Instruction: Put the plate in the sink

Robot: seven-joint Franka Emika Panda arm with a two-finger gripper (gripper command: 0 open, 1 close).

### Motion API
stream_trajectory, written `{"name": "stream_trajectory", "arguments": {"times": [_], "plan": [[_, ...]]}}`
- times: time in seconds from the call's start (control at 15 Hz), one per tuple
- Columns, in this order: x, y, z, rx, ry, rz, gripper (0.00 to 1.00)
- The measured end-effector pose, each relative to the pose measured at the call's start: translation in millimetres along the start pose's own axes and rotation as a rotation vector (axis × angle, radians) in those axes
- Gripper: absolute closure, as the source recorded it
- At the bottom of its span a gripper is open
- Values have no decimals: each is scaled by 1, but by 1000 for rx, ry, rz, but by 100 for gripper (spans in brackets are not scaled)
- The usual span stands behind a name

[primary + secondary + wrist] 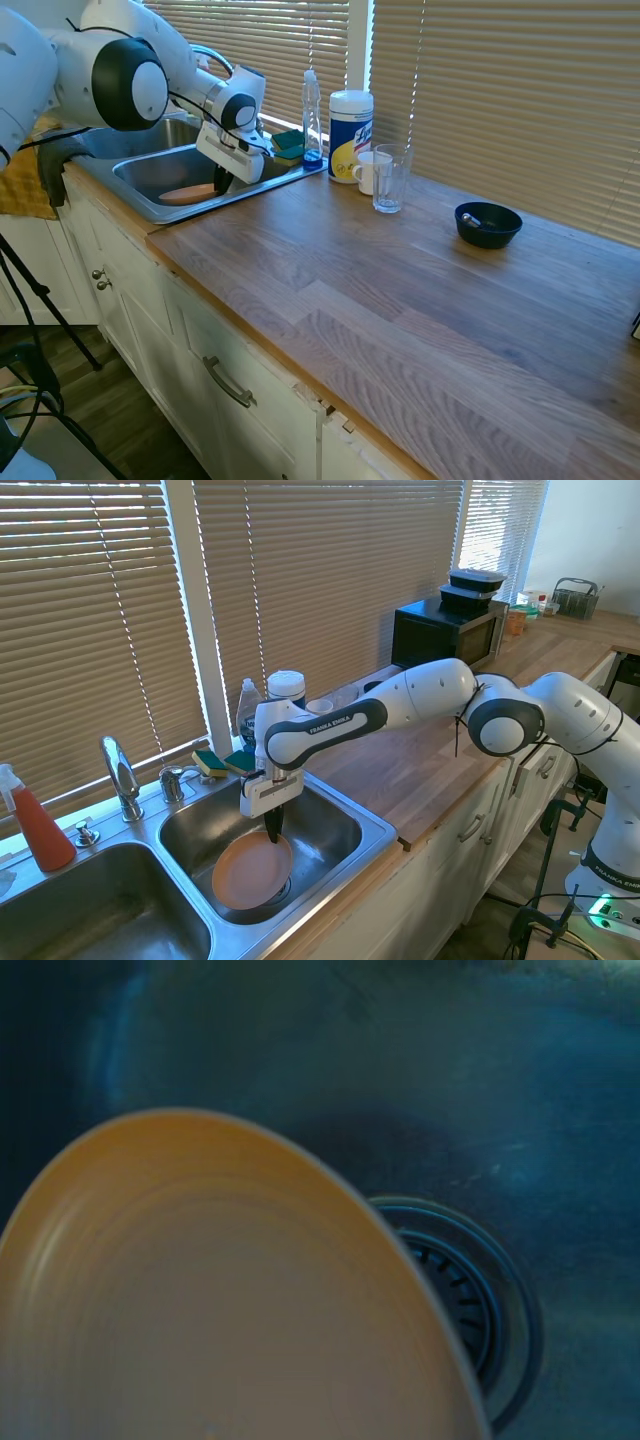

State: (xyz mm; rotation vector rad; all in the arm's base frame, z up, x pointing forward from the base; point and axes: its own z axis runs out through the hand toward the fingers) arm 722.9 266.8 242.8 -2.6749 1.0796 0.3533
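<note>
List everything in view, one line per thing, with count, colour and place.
plate: 1, salmon-orange, low in the sink basin nearest the counter, partly over the drain
sink: 1, steel, two basins, set into the counter's end
faucet: 1, chrome, behind the basins
sponges: 2, green and yellow, on the sink's back ledge
soap bottle: 1, clear with blue liquid, beside the sponges
wipes canister: 1, white and yellow, by the window
mug: 1, white, behind the glass
glass: 1, clear, on the counter
bowl: 1, dark blue, on the counter
spray bottle: 1, red, left of the sink in the second exterior view
gripper: 1, dark fingers, shut on the plate's rim
</note>
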Motion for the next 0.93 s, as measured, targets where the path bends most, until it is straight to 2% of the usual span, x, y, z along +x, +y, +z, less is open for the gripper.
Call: {"name": "stream_trajectory", "arguments": {"times": [0.53, 0.93], "plan": [[1, -5, -10, 16, 7, -3, 0], [-31, 0, -89, 72, 51, -12, 0]]}}
